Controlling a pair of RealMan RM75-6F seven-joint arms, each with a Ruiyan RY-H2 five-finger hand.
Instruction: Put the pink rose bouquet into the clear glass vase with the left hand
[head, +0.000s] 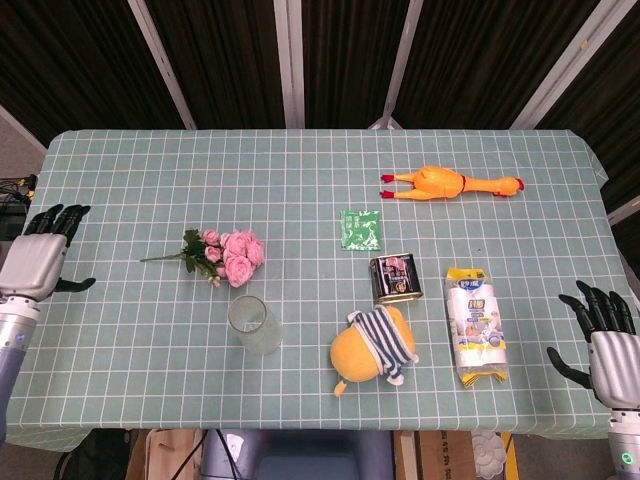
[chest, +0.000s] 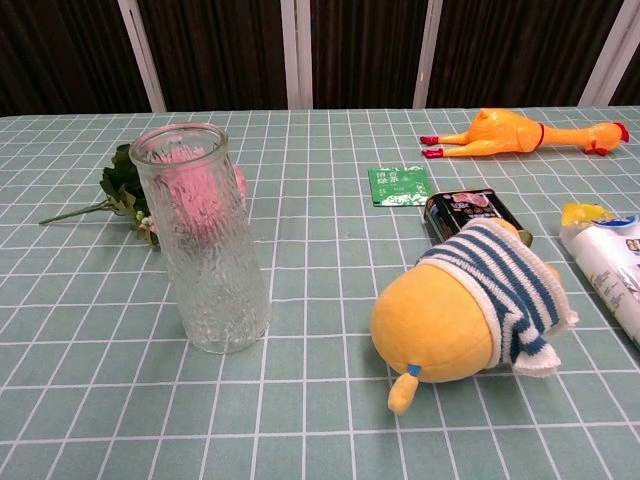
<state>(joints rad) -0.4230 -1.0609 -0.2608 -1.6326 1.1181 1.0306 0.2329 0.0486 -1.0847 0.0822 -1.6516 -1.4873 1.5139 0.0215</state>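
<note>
Your left hand (head: 38, 262) at the table's (head: 120, 180) left edge, fingers spread, holding nothing — well left of the vase (head: 253, 324), bouquet (head: 228, 256) lying just behind the vase, right hand (head: 603, 340) open too — far right of the vase.

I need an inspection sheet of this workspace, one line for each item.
Surface: table under a green checked cloth.
Job's things: pink rose bouquet lies flat; clear glass vase stands upright, empty, just in front of it.
Clutter: rubber chicken, green packet, tin can, plush toy, white packet.
Hands: left hand at the table's left edge, holds nothing; right hand at the right edge, fingers spread, holds nothing.
Cables: some black ones off the table, at the left and near edges.
Surroundings: dark curtain behind.
</note>
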